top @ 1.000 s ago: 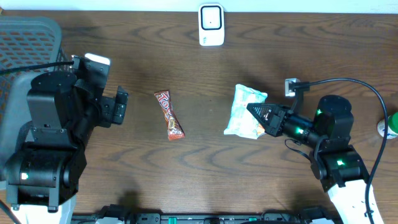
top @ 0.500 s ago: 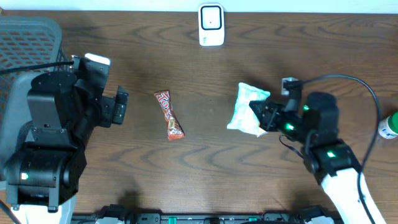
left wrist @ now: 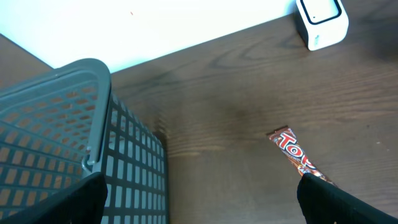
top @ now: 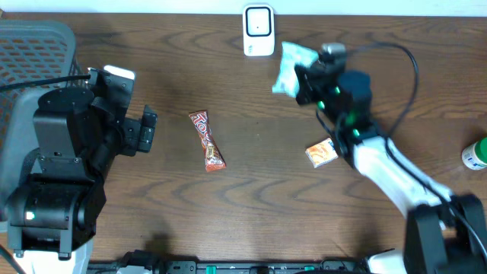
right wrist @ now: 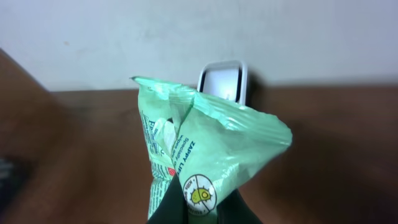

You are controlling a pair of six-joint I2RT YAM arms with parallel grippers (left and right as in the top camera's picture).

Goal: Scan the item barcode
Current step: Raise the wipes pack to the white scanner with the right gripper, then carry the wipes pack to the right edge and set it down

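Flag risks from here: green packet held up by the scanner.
1. The right pincer grips the green packet by one crumpled end only, so it could slip out.
2. The film is creased, so the barcode may be folded or face away from the scanner.
3. The packet hangs close to the scanner, and pushing nearer could knock it over.

The left arm sits bunched at the frame's left edge, the left hand [top: 149,129] pointing toward centre, fingers spread wide. The right arm stretches from lower right to top centre, the right hand [top: 300,76] pinched tight on a green packet [top: 288,59].
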